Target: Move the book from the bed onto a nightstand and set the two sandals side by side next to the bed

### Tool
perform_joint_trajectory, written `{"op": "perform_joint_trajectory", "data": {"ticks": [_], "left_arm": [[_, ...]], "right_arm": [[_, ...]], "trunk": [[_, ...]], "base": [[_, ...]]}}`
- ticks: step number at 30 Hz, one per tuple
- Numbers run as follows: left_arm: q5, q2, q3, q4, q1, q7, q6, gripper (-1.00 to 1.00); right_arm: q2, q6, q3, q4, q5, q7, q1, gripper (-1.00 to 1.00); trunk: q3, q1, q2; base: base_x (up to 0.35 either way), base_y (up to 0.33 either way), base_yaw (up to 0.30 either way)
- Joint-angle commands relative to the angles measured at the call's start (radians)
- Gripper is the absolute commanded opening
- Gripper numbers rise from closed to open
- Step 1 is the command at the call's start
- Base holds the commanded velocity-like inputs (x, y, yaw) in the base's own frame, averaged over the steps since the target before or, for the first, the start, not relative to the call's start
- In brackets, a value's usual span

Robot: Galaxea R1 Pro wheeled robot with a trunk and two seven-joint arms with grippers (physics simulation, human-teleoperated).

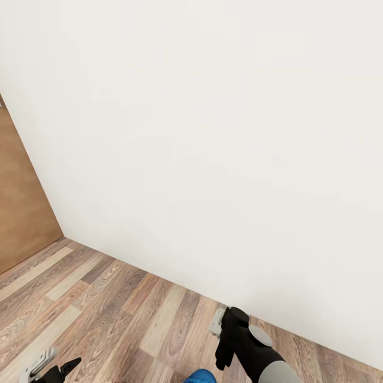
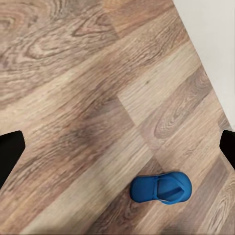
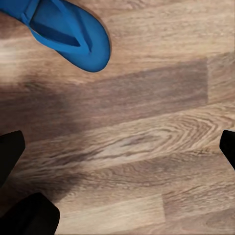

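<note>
A bright blue sandal (image 2: 160, 188) lies flat on the wood-plank floor, strap side up. In the right wrist view the sandal (image 3: 68, 32) lies a little ahead of my right gripper (image 3: 117, 149), which hangs open over bare planks. My left gripper (image 2: 117, 149) is open too, above the floor, with the sandal behind it and to one side. From the head view a sliver of the blue sandal (image 1: 201, 376) peeks in at the bottom edge, between my left gripper (image 1: 50, 368) and my right arm (image 1: 250, 346). The book, the bed and the nightstand are out of view.
A plain white wall (image 1: 213, 133) stands close in front, meeting the floor (image 1: 106, 303) along a slanting line. A brown wooden door (image 1: 21, 213) stands at the far left. A dark rounded shape (image 3: 29, 215) sits at the corner of the right wrist view.
</note>
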Motion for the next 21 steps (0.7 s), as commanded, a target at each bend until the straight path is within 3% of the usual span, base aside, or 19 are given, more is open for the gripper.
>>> {"op": "perform_joint_trajectory", "data": {"ticks": [1,21], "left_arm": [[0.003,0.0,0.001,-0.001,0.0,-0.002,0.007,1.0],[0.003,0.0,0.001,-0.017,0.0,-0.002,0.025,1.0]], "right_arm": [[0.0,0.001,0.0,-0.001,0.01,0.015,-0.001,1.0],[0.0,-0.005,-0.013,-0.004,0.009,0.028,-0.003,1.0]], "trunk": [[-0.005,0.0,-0.001],[-0.074,0.008,-0.005]], "base": [[0.0,0.0,0.0],[0.0,0.0,0.0]]}}
